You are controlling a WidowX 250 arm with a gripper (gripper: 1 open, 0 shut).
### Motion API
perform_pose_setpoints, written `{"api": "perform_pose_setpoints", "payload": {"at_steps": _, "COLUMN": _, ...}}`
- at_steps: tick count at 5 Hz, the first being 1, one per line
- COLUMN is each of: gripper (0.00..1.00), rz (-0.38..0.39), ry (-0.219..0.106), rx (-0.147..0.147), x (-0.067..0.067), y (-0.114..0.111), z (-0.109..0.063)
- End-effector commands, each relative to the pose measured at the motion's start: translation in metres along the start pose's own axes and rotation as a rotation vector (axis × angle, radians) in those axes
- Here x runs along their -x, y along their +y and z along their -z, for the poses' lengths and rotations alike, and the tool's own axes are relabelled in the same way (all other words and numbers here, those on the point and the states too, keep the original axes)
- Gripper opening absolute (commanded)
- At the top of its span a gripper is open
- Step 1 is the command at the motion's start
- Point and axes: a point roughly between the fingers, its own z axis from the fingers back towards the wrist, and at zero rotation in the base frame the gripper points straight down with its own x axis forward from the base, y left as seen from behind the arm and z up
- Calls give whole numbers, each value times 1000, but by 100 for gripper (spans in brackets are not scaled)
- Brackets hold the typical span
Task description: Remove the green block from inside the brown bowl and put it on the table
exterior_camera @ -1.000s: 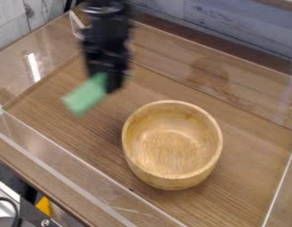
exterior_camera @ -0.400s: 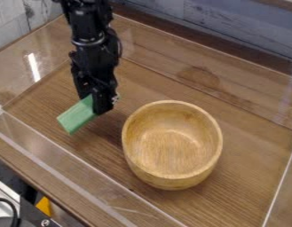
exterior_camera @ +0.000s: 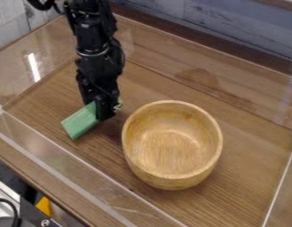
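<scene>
My gripper (exterior_camera: 102, 108) points straight down, left of the brown bowl (exterior_camera: 134, 146), and is shut on the upper end of the green block (exterior_camera: 79, 122). The block hangs tilted, its lower end at or just above the table (exterior_camera: 219, 80); I cannot tell whether it touches. The round, light wooden bowl stands upright on the table, and nothing lies inside it. The block is outside the bowl, a short gap from its left wall.
Low clear acrylic walls (exterior_camera: 65, 182) run around the table's edges, the front one close to the block. Black cables (exterior_camera: 8, 211) hang below the table's front left corner. Bare wood-grain surface stretches behind the bowl and to its right.
The gripper has come down with the green block, bringing it from well above the table to just at its surface. It also rolled a little. The bowl has not moved.
</scene>
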Motion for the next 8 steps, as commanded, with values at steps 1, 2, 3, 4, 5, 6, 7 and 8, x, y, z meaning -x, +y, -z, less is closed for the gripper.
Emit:
{"api": "perform_pose_setpoints", "payload": {"at_steps": 1, "gripper": 0, "rz": -5, "ry": -30, "rx": -21, "x": 0, "y": 7, "z": -7}}
{"api": "perform_pose_setpoints", "payload": {"at_steps": 2, "gripper": 0, "rz": -32, "ry": -36, "rx": -23, "x": 5, "y": 2, "z": -9}}
{"api": "perform_pose_setpoints", "payload": {"at_steps": 3, "gripper": 0, "rz": -61, "ry": -39, "rx": -29, "x": 9, "y": -1, "z": -9}}
{"api": "perform_pose_setpoints", "payload": {"at_steps": 4, "gripper": 0, "rz": -41, "ry": -43, "rx": -34, "x": 10, "y": -7, "z": -8}}
{"api": "perform_pose_setpoints", "payload": {"at_steps": 5, "gripper": 0, "rz": -21, "ry": -47, "rx": -39, "x": 11, "y": -14, "z": -5}}
{"api": "perform_pose_setpoints", "payload": {"at_steps": 6, "gripper": 0, "rz": 10, "ry": -52, "rx": -41, "x": 10, "y": -8, "z": -8}}
{"api": "perform_pose_setpoints", "payload": {"at_steps": 7, "gripper": 0, "rz": 40, "ry": -58, "rx": -43, "x": 9, "y": -1, "z": -12}}
{"api": "perform_pose_setpoints", "payload": {"at_steps": 8, "gripper": 0, "rz": 11, "ry": -59, "rx": -49, "x": 6, "y": 1, "z": 0}}
